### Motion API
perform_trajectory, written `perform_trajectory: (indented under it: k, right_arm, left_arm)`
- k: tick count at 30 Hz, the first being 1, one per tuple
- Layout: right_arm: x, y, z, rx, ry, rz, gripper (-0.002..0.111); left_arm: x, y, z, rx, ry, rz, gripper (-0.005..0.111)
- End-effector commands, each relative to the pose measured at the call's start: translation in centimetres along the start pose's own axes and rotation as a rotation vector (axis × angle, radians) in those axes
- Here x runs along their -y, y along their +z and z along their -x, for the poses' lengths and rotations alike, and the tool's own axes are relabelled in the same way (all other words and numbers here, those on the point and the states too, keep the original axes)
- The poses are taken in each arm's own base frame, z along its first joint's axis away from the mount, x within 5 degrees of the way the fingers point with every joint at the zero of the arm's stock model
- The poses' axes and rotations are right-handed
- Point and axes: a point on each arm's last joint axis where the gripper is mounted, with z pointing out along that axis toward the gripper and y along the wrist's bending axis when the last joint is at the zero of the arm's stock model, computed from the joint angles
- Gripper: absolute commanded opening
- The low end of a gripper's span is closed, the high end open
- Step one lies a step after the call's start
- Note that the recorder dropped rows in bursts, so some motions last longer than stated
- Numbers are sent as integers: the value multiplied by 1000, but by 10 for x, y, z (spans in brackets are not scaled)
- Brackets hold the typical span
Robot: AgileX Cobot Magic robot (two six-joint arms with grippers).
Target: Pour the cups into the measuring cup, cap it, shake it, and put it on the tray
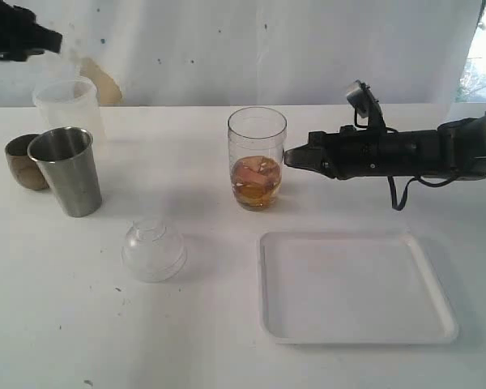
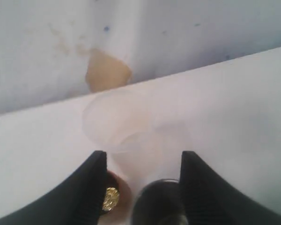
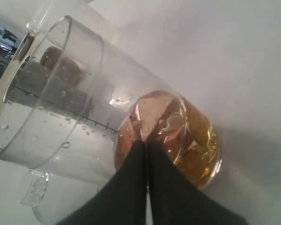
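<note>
Exterior view: three cups, shiny steel tumbler, round brown wooden cup, frosted plastic cup, left of one clear measuring cylinder; right gripper clenched, left gripper spread empty.

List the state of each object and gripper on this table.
measuring cup: upright, uncapped, amber contents at bottom
steel tumbler: upright
wooden cup: upright
frosted cup: upright
dome lid: off, on table
tray: flat, bare
left gripper: open
right gripper: shut, against measuring cup

Far left is crowded: frosted cup, steel tumbler and wooden cup stand close together. Bare desk separates tumbler from measuring cup. The right claw, closed, blocks that cup's right side. Dome lid sits near left; tray access is unobstructed.
</note>
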Motion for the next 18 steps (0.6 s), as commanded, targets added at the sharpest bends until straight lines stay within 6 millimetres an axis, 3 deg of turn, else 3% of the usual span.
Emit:
perform_trajectory:
  k: [1,3,4,9,14,18]
  right_arm:
    - [0,1,0,-1,-1,-5,0]
    - [1,1,0,0,-1,-15,0]
    - [1,1,0,-1,-3,-23,0]
    - [2,1,-1,-19,-16,-32,0]
    - [2,1,-2,-30,-23,-33,0]
    - [2,1,-2,-29,-23,-33,0]
  left_arm:
    - [-48,57,17,-224,-189,31,47]
    - [-58,82,20,-247,-212,45,47]
    - [-63,105,21,-244,-214,55,47]
    - [-64,171,8,-289,-220,50,47]
    - [-63,201,-9,-315,-208,56,47]
    - [-63,208,-11,-289,-197,55,43]
